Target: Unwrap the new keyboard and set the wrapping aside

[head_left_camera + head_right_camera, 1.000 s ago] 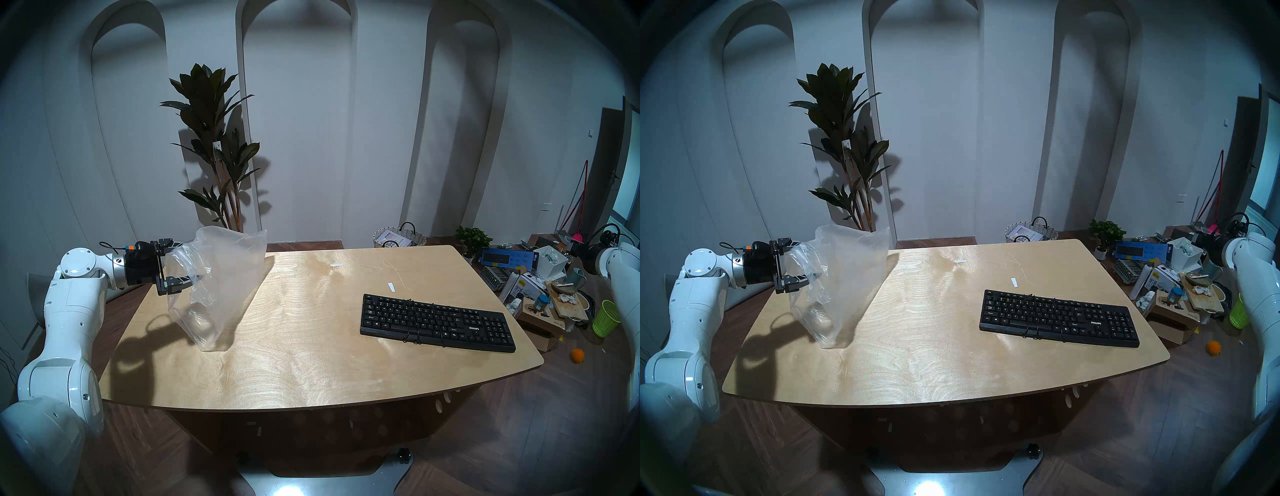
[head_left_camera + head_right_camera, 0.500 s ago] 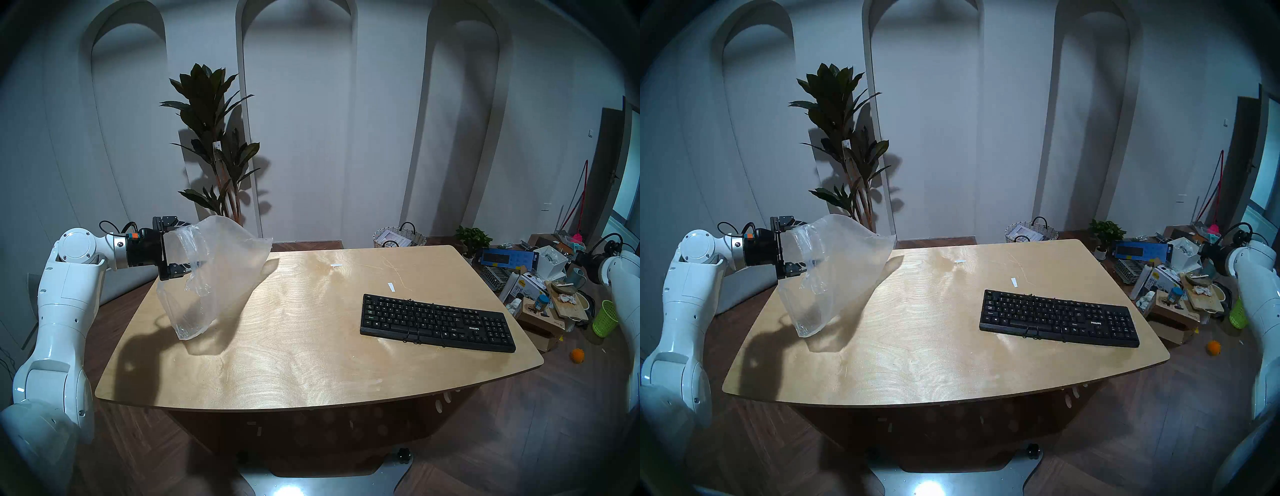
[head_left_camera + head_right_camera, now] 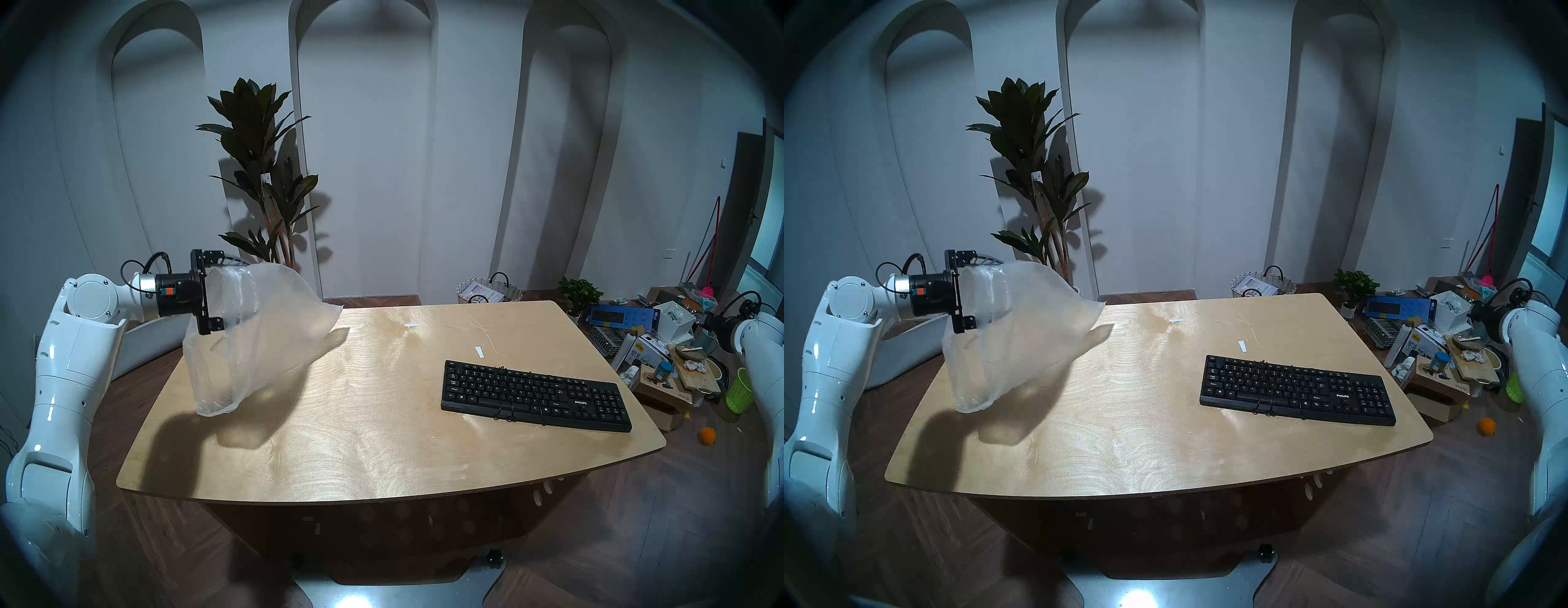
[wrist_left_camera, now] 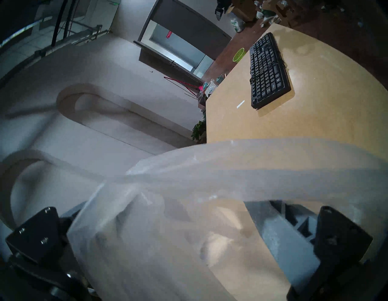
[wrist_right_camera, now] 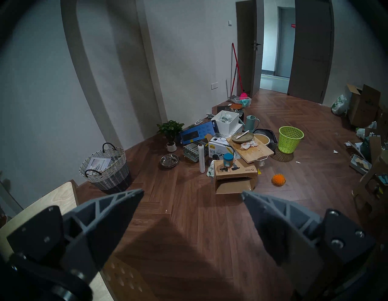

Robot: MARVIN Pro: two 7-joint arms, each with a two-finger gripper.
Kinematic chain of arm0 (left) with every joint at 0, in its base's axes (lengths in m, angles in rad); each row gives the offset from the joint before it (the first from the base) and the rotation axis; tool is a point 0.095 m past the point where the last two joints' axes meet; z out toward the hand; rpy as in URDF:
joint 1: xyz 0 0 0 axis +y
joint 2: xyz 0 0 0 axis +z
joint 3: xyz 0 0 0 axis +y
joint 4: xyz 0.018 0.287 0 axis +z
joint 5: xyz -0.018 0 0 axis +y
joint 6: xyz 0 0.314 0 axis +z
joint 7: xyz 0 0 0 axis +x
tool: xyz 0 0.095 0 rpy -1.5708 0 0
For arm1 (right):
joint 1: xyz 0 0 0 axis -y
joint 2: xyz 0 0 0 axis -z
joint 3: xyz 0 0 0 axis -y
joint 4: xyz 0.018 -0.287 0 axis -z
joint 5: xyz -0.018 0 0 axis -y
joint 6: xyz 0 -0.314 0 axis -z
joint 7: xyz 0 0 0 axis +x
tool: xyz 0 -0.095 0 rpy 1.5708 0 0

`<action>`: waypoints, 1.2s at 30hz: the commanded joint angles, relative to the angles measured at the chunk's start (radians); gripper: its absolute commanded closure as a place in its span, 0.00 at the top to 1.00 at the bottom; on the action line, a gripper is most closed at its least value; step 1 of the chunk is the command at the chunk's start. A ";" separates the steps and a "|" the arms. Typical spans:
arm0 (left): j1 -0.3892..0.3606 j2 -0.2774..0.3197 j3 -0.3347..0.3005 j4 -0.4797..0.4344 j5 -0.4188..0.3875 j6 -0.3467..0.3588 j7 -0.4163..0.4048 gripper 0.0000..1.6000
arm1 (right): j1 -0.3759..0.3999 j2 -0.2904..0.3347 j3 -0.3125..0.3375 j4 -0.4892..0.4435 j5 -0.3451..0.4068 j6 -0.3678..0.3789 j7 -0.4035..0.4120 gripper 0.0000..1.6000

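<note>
The black keyboard [image 3: 534, 395] lies bare on the right half of the wooden table [image 3: 382, 446], its bundled cable across the keys. It also shows in the head right view [image 3: 1297, 390] and the left wrist view [image 4: 268, 71]. The wrapping [image 3: 254, 339], a crinkled clear plastic bag, hangs draped over my left gripper [image 3: 231, 293] above the table's far left corner, its lower end just off the wood. In the left wrist view the wrapping [image 4: 189, 231] covers the spread fingers [image 4: 273, 229]. My right gripper [image 5: 192, 190] is open and empty, off the table's right side over the floor.
Two small white tape strips [image 3: 479, 351] [image 3: 410, 325] lie on the table behind the keyboard. A tall plant [image 3: 263, 170] stands behind the left corner. A woven basket [image 3: 488, 291], a blue keyboard box [image 3: 621, 316] and a green bin [image 3: 740, 390] sit among floor clutter at right.
My left arm has risen and drawn back to the left, turning at the wrist. The wrapping has gone up with it, off the table. The keyboard has not moved.
</note>
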 commanded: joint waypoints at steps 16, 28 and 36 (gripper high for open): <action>0.227 0.259 0.101 -0.339 0.223 -0.270 0.144 1.00 | 0.012 -0.028 -0.005 0.041 -0.045 -0.099 0.005 1.00; 0.125 0.334 0.061 -0.410 0.505 -0.264 0.237 1.00 | 0.013 -0.059 -0.018 0.093 -0.081 -0.193 0.037 1.00; 0.061 0.294 0.089 -0.439 0.656 -0.253 0.262 1.00 | 0.011 -0.067 -0.016 0.127 -0.094 -0.221 0.055 1.00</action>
